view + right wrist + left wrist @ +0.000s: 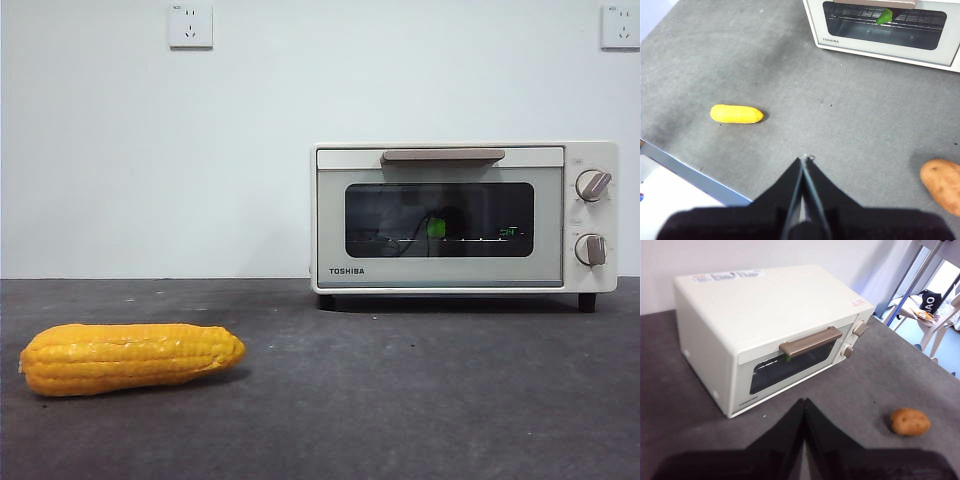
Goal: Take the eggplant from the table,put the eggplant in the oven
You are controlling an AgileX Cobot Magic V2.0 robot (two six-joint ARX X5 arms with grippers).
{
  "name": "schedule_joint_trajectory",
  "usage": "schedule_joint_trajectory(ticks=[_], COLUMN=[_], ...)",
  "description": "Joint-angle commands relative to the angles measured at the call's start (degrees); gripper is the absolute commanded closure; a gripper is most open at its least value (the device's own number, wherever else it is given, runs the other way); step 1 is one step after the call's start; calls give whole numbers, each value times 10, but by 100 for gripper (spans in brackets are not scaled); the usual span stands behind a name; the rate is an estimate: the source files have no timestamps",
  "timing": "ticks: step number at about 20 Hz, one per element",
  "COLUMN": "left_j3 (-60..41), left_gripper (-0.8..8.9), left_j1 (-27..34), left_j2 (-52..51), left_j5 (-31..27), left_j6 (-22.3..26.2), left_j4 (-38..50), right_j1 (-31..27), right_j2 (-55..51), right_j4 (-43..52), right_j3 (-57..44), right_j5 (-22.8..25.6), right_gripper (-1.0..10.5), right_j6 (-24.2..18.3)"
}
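Left to right on the worktop (400,400): a corn cob (130,358) lies on its side, well apart from the oven (465,217), whose door is shut. The eggplant (436,228) is already inside; only its green stem cap shows through the glass, so its purple body is hidden. A potato (942,185) lies off to one side. Left gripper (804,405) and right gripper (805,161) both hang above the worktop, fingers pressed together, empty. My guess: the eggplant's a light, stiff, smooth toy, best pinched mid-body, not by the cap.
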Motion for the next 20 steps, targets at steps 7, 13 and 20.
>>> schedule_joint_trajectory(ticks=[7,13,20], left_j3=[2,2,3], left_gripper=[821,818,818], left_j1=[-5,-5,-5], left_j2=[-137,-184,-187], left_j5=[-25,-39,-39], left_j6=[19,23,23], left_j4=[-126,-158,-158], right_j1=[1,1,1], right_j2=[0,0,0], right_j4=[2,-9,-16], right_j3=[2,2,2], right_j5=[0,0,0], right_gripper=[958,958,946], right_j6=[-6,-6,-6])
